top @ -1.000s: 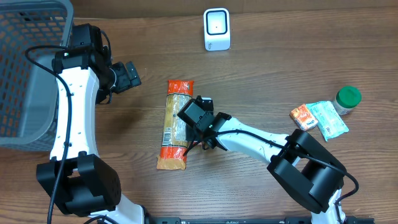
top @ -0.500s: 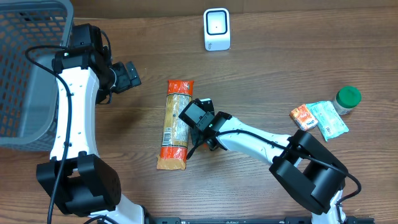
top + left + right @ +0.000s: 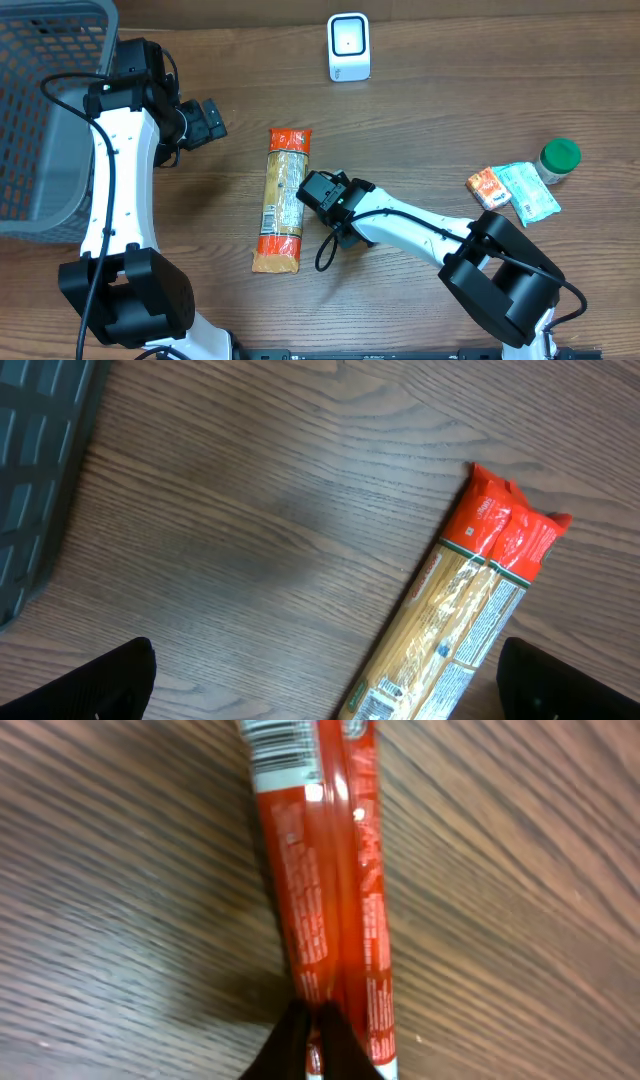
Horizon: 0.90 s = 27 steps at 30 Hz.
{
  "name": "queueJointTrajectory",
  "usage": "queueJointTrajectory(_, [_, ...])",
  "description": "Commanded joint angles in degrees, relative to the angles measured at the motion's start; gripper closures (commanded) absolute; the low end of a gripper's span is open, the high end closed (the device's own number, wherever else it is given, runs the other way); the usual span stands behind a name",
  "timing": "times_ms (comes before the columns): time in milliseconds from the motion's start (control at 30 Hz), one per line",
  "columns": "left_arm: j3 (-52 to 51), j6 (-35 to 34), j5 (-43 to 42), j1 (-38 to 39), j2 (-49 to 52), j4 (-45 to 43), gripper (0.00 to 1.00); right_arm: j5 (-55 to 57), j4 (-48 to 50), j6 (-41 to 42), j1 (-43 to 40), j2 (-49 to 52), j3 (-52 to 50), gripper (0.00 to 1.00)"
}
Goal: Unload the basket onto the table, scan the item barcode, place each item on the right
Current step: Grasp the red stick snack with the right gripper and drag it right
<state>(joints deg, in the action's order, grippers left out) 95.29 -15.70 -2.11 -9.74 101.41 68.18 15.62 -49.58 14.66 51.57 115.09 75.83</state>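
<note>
Even overhead light, soft shadows on the bench [image 3: 450,100] — right wrist view blurred, with glare spots on the red packet [image 3: 330,890].

The left arm [image 3: 120,180] and right arm [image 3: 410,225] share smooth white link shells joined by bulky black joint housings. The left gripper [image 3: 217,120] and right gripper [image 3: 303,192] are matte black. A thin black cable [image 3: 97,240] runs along the left arm, and another loops beside the right wrist.

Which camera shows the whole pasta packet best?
The overhead view: the pasta packet lies there almost whole, end to end. The left wrist view cuts off its lower part, and the right wrist view shows only a different, slim red packet.
</note>
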Motion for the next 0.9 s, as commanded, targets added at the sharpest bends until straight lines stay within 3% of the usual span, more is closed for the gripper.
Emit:
queueJointTrajectory(0, [0.96,0.92,0.2,0.37,0.13,0.13,0.0,-2.08,-1.57,-1.18,0.07,-2.38,-0.74,0.96])
queueJointTrajectory(100, [0.96,0.92,0.2,0.37,0.13,0.13,0.0,-2.4,-2.32,-1.2,0.07,-7.06,-0.74,0.94])
queueJointTrajectory(233, [0.96,0.9,0.2,0.37,0.13,0.13,0.0,-2.38,-4.11,-1.22,-0.28,-11.58,-0.74,0.74])
queueJointTrajectory(333, [0.96,0.9,0.2,0.37,0.13,0.13,0.0,-2.43,-6.23,-1.22,-1.25,-12.35,-0.76,0.68])
queueJointTrajectory(567, [0.96,0.9,0.2,0.37,0.13,0.13,0.0,-2.43,-7.28,-1.2,-4.85,-12.31,-4.52,0.66])
queueJointTrajectory(867, [0.96,0.9,0.2,0.37,0.13,0.13,0.0,-10.4,2.27,-1.22,-6.97,-12.31,-12.28,0.65])
